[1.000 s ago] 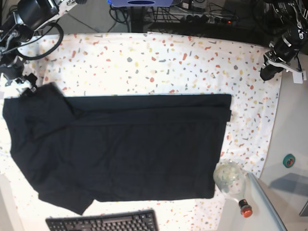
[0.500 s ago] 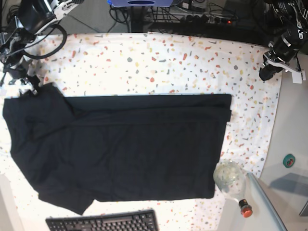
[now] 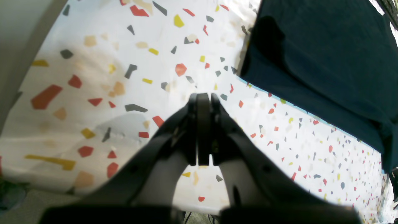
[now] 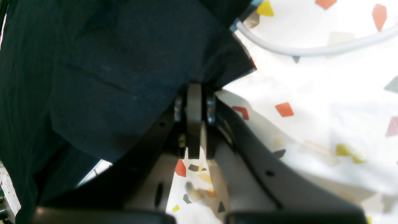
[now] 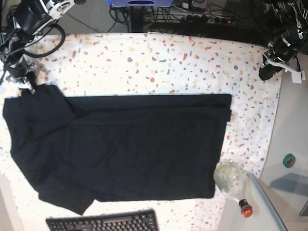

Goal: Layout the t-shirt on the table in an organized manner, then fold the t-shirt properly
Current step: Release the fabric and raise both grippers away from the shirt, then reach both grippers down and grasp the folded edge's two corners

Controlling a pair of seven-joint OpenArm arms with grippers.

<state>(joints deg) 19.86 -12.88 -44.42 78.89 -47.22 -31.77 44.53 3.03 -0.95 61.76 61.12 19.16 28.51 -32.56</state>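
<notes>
Left wrist view: left pincer [image 3: 203,130] closed on nothing above the counter [image 3: 93,77]; t-shirt [image 3: 326,56] upper right.
Right wrist view: right pincer [image 4: 194,102] clamps the t-shirt's edge.
Base view: t-shirt lies flat, centre-left; sleeves unfolded, most folding apparently remains.

We record one table [image 5: 159,53], a white top flecked all over with small red, yellow, grey and green chips. Lying directly on it: a black t-shirt [image 5: 125,149], spread flat across the middle, one sleeve reaching toward the table's left edge; a clear round bottle with a red cap [image 5: 233,185], on its side just beside the t-shirt's lower right corner; a black keyboard [image 5: 103,222], just below the t-shirt's lower hem at the table's near edge, partly cut off.
</notes>
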